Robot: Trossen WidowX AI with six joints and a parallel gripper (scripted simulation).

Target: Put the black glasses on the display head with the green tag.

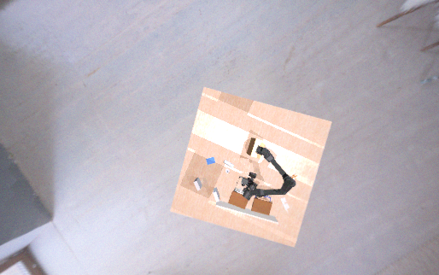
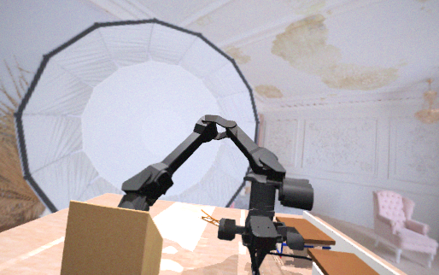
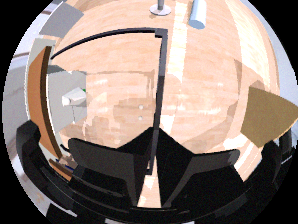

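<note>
One gripper (image 1: 252, 175) (image 2: 255, 260) (image 3: 154, 131), nearly shut, pinching black glasses (image 2: 290, 255) (image 3: 161, 85) above the worktop (image 1: 222, 102) (image 2: 30, 239) (image 3: 205, 75) — a long temple sticks out. Swinging sideways could snag that temple on the brown-topped stands (image 1: 261, 206) (image 2: 305, 231) (image 3: 37, 95) and twist the grip. Tight beside the stands; more room away from them — worktop edge well apart.

From where I stand, the display head meant for the black glasses (image 3: 160, 85) is too hard to make out under the brown boards (image 1: 237, 199) (image 2: 305, 231) (image 3: 39, 95), and I can't read any nose or ears. The far temple is lost behind the gripper (image 3: 148, 206), and the cardboard-coloured box (image 2: 107, 239) runs off the bottom edge.
</note>
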